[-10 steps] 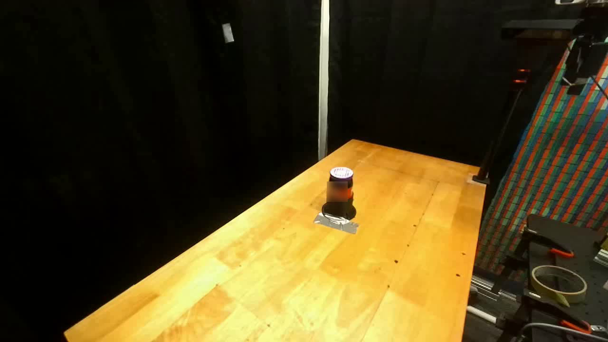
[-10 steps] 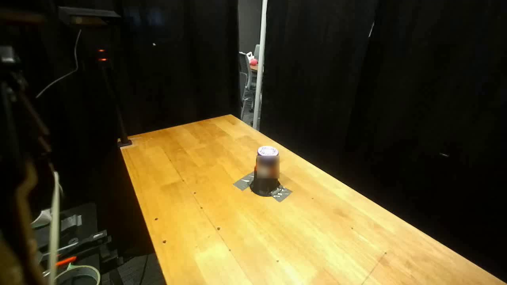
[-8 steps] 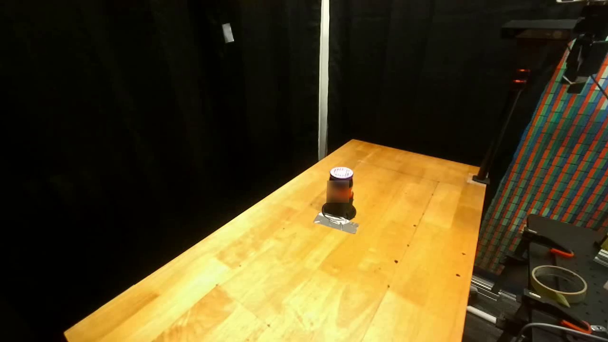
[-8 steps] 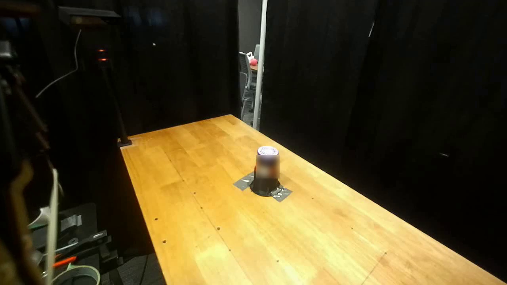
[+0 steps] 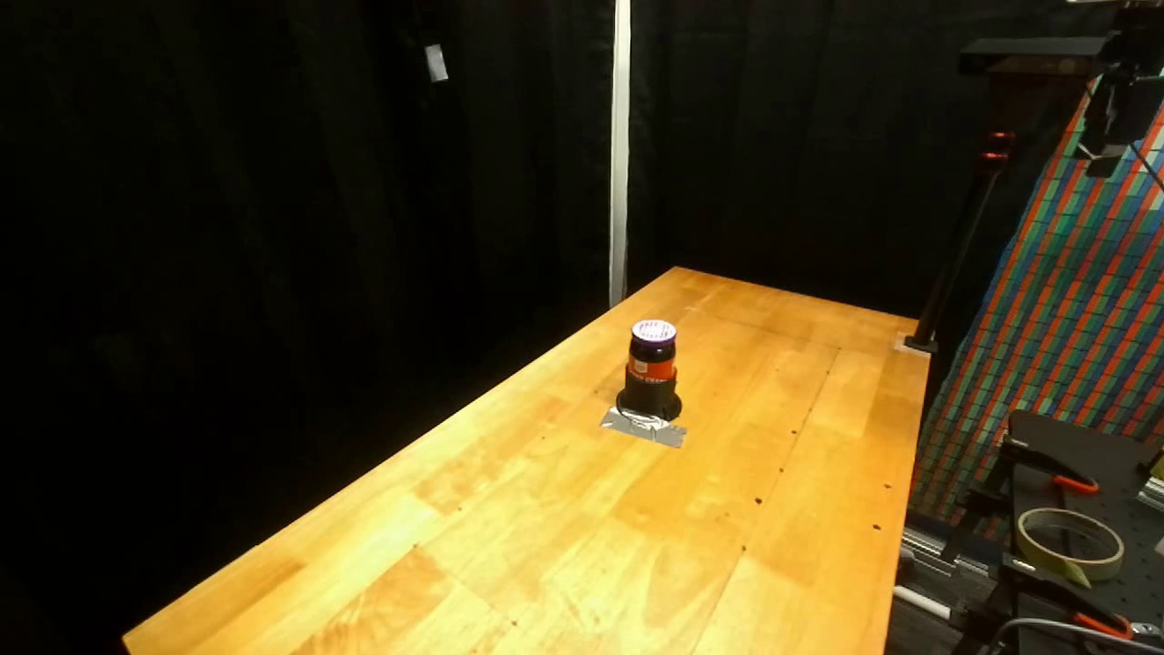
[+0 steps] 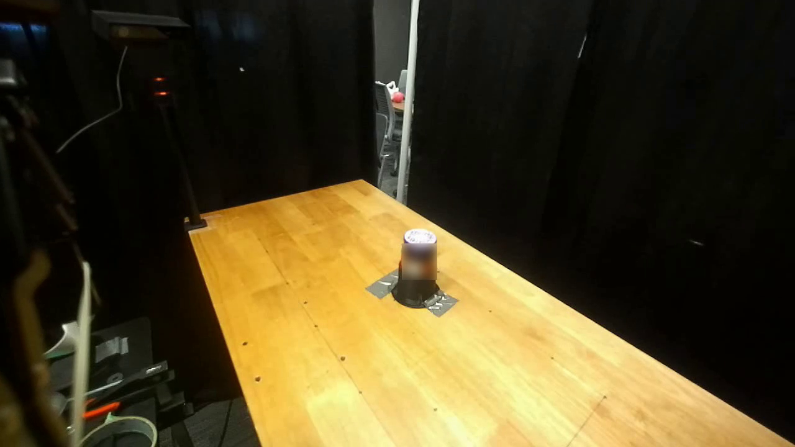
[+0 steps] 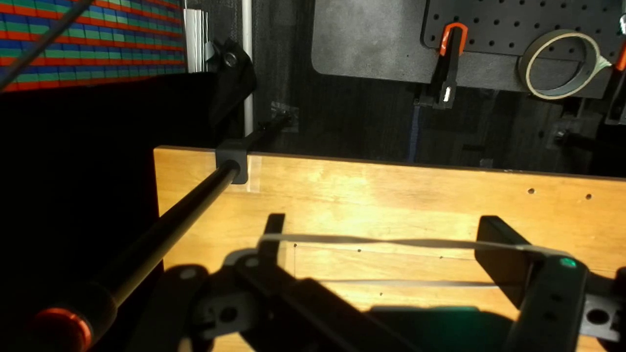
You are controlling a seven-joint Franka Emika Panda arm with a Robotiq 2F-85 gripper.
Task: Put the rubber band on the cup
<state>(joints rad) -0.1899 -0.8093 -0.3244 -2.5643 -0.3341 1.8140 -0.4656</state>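
Note:
The cup (image 5: 652, 368) is a small dark cylinder with an orange-red band and a pale top. It stands upright on the wooden table, its black foot held by grey tape; it also shows in an exterior view (image 6: 417, 289), partly blurred. My gripper (image 7: 384, 220) is open in the wrist view, its fingers wide apart. The pale rubber band (image 7: 342, 239) is looped around both fingers and stretched in two strands between them, the front strand twisted midway. The gripper is above the table's edge area, away from the cup. The cup is out of the wrist view.
A black pole (image 7: 186, 210) is clamped at a table corner. A dark board (image 7: 371, 39) with a tape roll (image 7: 560, 63) and clamps lies beside the table (image 5: 546, 509). Black curtains surround the table. Dark arm parts show at an exterior view's left edge (image 6: 25, 248).
Dark arm parts at the edge of both exterior views have shifted slightly, toward the left edge in the view where they are nearest. The cup has not moved.

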